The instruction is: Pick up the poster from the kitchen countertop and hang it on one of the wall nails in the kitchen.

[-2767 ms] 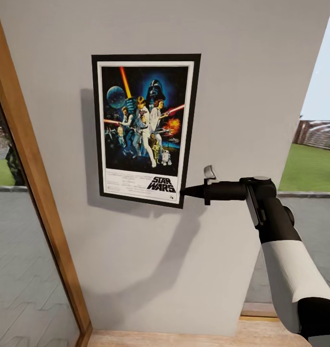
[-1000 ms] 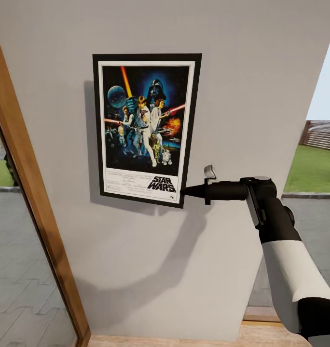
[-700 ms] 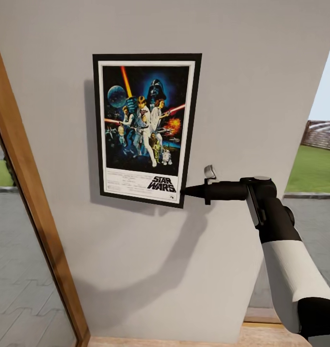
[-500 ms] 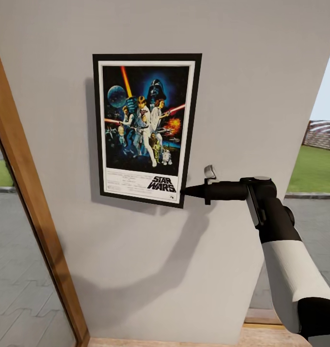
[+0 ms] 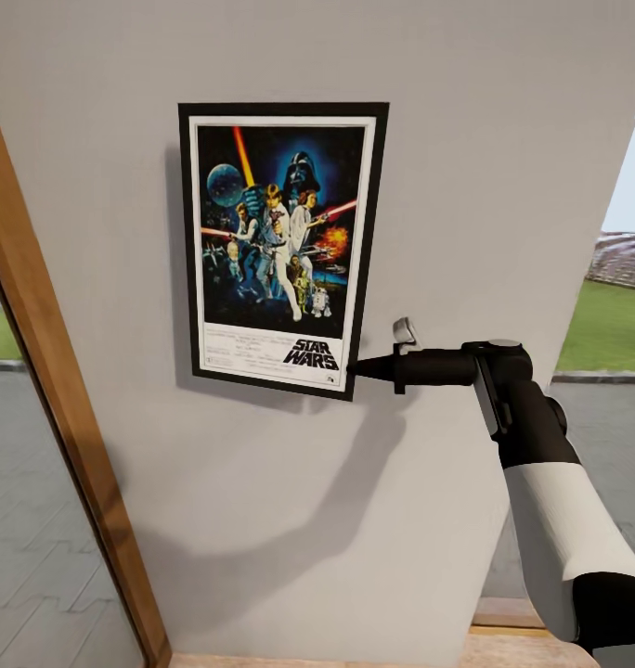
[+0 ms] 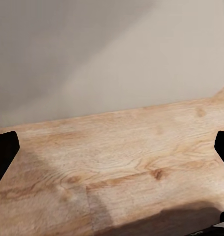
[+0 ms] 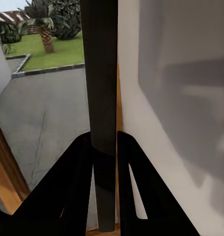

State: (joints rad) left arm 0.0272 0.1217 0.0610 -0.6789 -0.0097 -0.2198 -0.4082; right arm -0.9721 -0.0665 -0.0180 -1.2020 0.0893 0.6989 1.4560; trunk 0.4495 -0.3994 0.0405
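Observation:
The Star Wars poster [image 5: 280,246] is held upright just in front of the pale grey wall [image 5: 503,139], casting a shadow to its left. My right gripper [image 5: 355,368] is shut on the poster's lower right corner, with the arm reaching in from the right. In the right wrist view the black frame edge [image 7: 99,73] runs between the closed fingers of that gripper [image 7: 104,147]. My left gripper [image 6: 112,152] is open, its fingertips far apart, pointing at a wooden floor [image 6: 122,167] at the foot of a wall. No nail can be made out on the wall. The countertop is out of view.
A slanted wooden door frame [image 5: 58,417] borders the wall on the left, with paved ground [image 5: 30,557] beyond it. To the right of the wall an opening looks out on a lawn [image 5: 615,325]. A strip of wood floor [image 5: 503,640] lies below.
The door frame and the outdoor scenery have shifted a little in the picture, so the camera has moved. The poster and my right gripper keep the same pose.

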